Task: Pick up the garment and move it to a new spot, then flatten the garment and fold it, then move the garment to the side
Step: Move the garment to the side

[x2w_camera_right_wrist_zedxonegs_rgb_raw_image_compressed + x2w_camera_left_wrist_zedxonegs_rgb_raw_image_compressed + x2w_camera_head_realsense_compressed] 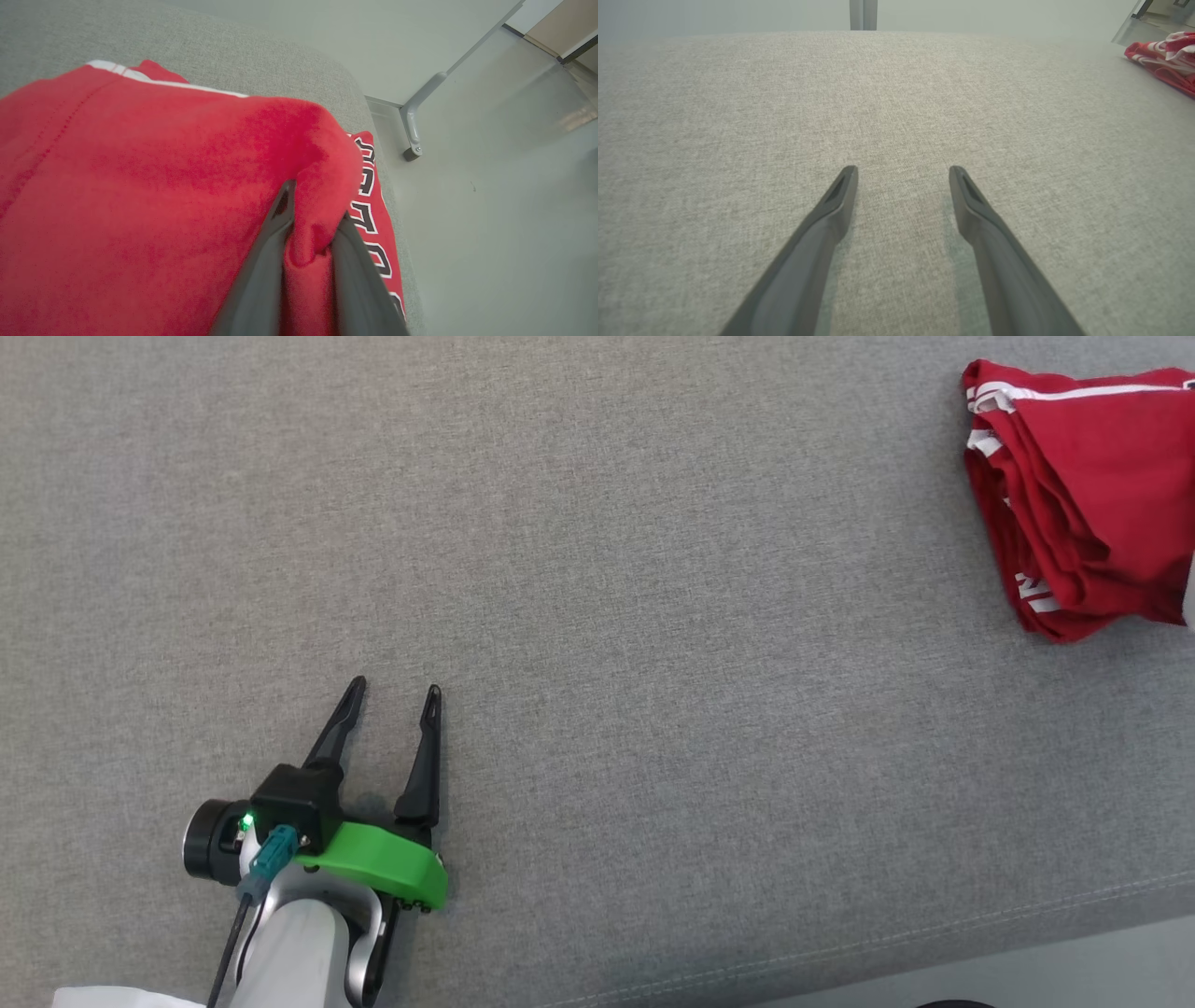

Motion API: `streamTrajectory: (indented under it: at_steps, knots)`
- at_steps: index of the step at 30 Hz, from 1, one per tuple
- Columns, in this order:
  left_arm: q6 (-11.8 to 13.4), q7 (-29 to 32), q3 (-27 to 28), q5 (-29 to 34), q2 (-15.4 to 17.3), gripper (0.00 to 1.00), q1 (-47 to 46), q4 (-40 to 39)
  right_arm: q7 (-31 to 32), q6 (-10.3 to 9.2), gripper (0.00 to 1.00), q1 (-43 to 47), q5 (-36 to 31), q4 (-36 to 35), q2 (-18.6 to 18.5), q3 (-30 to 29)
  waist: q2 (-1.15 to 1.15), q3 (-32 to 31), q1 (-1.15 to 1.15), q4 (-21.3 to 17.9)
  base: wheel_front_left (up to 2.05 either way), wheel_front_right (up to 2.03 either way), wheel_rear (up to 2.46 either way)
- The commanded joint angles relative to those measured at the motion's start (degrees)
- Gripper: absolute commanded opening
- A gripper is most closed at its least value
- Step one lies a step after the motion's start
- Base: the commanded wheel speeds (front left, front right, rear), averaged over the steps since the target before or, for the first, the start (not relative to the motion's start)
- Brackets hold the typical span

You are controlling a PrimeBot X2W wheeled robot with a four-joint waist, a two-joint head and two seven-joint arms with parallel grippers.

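Fingers of the right gripper [314, 207] clamp a fold of the red garment [140, 196], black lettering [369, 219] just past them. Fingers of the left gripper [394, 695] stand wide apart, empty, over grey upholstery [653, 616], garment far to their right.

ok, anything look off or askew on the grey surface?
Only the red cloth garment with white stripes: it is bunched in rumpled folds near the right edge of the grey fabric surface, one fold pinched in the right end effector. No damage visible.
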Motion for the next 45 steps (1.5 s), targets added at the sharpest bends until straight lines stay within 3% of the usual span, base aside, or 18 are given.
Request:
streamTrajectory:
  at_steps: [1,7,14,16,20,30,45]
  knots:
    - [-0.24,0.02,0.34,0.31,0.29,1.0,-0.73,-0.2,-2.2,-0.13,1.0,-1.79,-2.28,2.74,-0.38,-0.95,0.0,0.9,0.0,0.82,0.0,0.0,0.0]
    - [-0.27,0.03,0.35,-0.08,0.28,1.0,-0.92,0.22,-5.15,-0.13,1.0,-5.17,-7.68,9.68,1.05,-9.89,0.0,-0.19,0.0,0.42,0.0,0.0,0.0]
    - [0.31,0.03,1.39,-1.12,0.28,1.0,0.89,0.43,-5.07,-0.13,1.0,4.57,-15.59,-5.09,6.62,-24.72,0.0,-4.22,0.0,-0.42,0.0,0.0,0.0]
    - [0.43,0.03,1.58,-1.15,0.28,1.0,1.28,0.55,-5.06,-0.13,1.0,6.61,-16.86,-6.91,8.32,-26.43,0.0,-4.95,0.0,-0.49,0.0,0.0,0.0]
    - [0.87,0.03,2.72,-1.93,0.29,1.0,2.72,0.91,-5.07,-0.13,1.0,13.97,-21.04,-14.7,14.52,-32.07,0.0,-7.93,0.0,-0.63,0.0,0.0,0.0]
    - [1.98,0.03,4.5,-3.99,0.28,1.0,6.7,0.9,-5.08,-0.13,1.0,28.14,-26.64,-25.24,25.3,-34.02,0.0,-13.51,0.0,0.66,0.0,0.0,0.0]
    - [3.35,0.03,8.61,-4.92,0.28,1.0,12.15,1.23,-5.08,-0.13,1.0,40.71,-28.22,-31.07,31.71,-33.14,0.0,-20.63,0.0,1.76,0.0,0.0,0.0]
